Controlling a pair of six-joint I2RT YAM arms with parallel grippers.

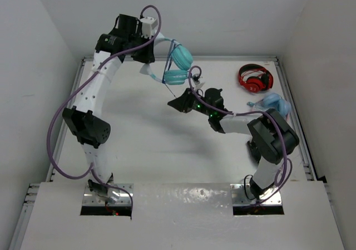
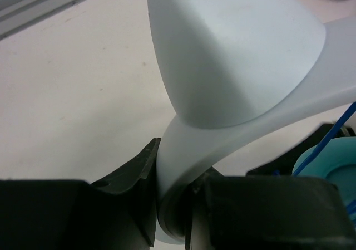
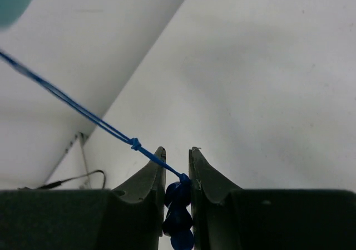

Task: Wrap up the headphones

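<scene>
The teal headphones (image 1: 179, 63) hang in the air at the back of the table, ear cups close together. My left gripper (image 1: 151, 38) is shut on their pale headband (image 2: 233, 60), which fills the left wrist view; a teal ear cup (image 2: 328, 161) shows at the right edge. My right gripper (image 1: 177, 104) is shut on the blue beads (image 3: 179, 211) below and in front of the cups. The thin blue cable (image 3: 83, 113) runs taut from the beads up to the headphones, with a small knot near my fingertips.
Red headphones (image 1: 255, 78) lie at the back right of the table. Pale sky-blue headphones (image 1: 273, 103) lie just in front of them, close to my right arm. Raised table rails run along the back and sides.
</scene>
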